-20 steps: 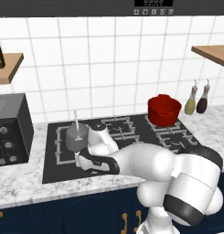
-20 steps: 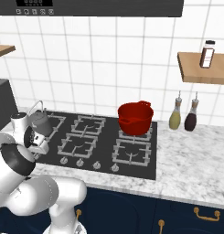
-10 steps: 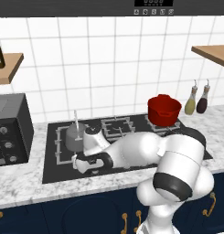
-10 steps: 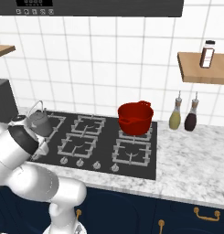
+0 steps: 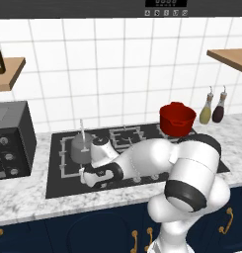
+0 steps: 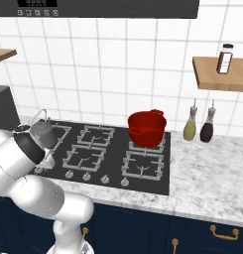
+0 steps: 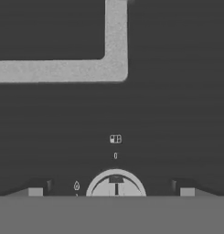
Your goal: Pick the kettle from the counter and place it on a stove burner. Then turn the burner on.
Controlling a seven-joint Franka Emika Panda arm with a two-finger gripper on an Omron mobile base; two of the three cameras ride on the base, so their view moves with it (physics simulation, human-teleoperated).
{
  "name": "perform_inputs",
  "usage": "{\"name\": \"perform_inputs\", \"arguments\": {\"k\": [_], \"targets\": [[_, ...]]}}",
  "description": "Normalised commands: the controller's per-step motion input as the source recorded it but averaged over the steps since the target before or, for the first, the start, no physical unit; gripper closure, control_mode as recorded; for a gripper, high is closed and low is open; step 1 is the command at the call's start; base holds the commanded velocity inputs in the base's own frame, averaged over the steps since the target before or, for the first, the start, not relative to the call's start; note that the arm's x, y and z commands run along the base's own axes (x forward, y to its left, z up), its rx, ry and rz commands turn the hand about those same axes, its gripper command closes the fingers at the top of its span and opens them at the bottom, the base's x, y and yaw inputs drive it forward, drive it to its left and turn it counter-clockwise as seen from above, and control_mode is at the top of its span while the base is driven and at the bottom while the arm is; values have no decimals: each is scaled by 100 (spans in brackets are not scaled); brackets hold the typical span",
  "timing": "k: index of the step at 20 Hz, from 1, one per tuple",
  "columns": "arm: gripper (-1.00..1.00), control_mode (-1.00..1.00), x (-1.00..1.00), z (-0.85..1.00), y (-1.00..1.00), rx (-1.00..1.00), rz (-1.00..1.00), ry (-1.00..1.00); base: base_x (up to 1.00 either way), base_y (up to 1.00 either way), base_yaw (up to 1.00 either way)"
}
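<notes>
Kettle (image 5: 81,149): squat dull-grey metal, rounded body, thin upright handle. You see it set on the burner (image 5: 75,159), the grey square wire grate at the left end of the black glass cooktop (image 5: 142,174).

Claw (image 5: 84,175): low over the cooktop's front strip, just in front of the kettle and apart from it. You find its fingers (image 7: 34,192) standing wide apart, with nothing between them.

Knob (image 7: 115,183): round, pale, with a dark pointer line; in the hand view it sits midway between the two tips. Markings you can make out on the glass by it: a small flame sign (image 7: 76,185), a "0" (image 7: 115,156), and a little square burner diagram (image 7: 115,139). Beyond these a pale grate bar (image 7: 116,41) turns a rounded corner.

Counter (image 6: 207,178): pale white-grey marbled stone, thick rounded edge, around the cooktop.

Pot (image 6: 147,128): red, rounded, open-topped, side handles, on a back grate at the right of the cooktop, well apart from the kettle.

Bottles: one yellow-green (image 6: 190,127), one dark (image 6: 209,128), both slim-necked, upright at the wall on the counter's right.

Shelf (image 6: 219,79): wood, carrying a small jar (image 6: 224,58); its label is too small for you to read.

Display (image 5: 165,2): a dark panel at the top with pale digits, illegible.

Wall (image 5: 122,69): white square tiles.
</notes>
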Motion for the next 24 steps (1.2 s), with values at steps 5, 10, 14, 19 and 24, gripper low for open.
{"name": "perform_inputs", "arguments": {"k": [5, 10, 14, 19, 24], "targets": [[-100, -100, -2, 0, -8, 0, 0, 0, 0, 0, 0], [100, -100, 0, 0, 0, 0, 0, 0, 0, 0, 0], [100, -100, 0, 0, 0, 0, 0, 0, 0, 0, 0], [100, -100, -1, 0, 2, -1, 7, -3, 0, 0, 0], [100, -100, 0, 0, 15, -12, 35, 2, 0, 0, 0]]}}
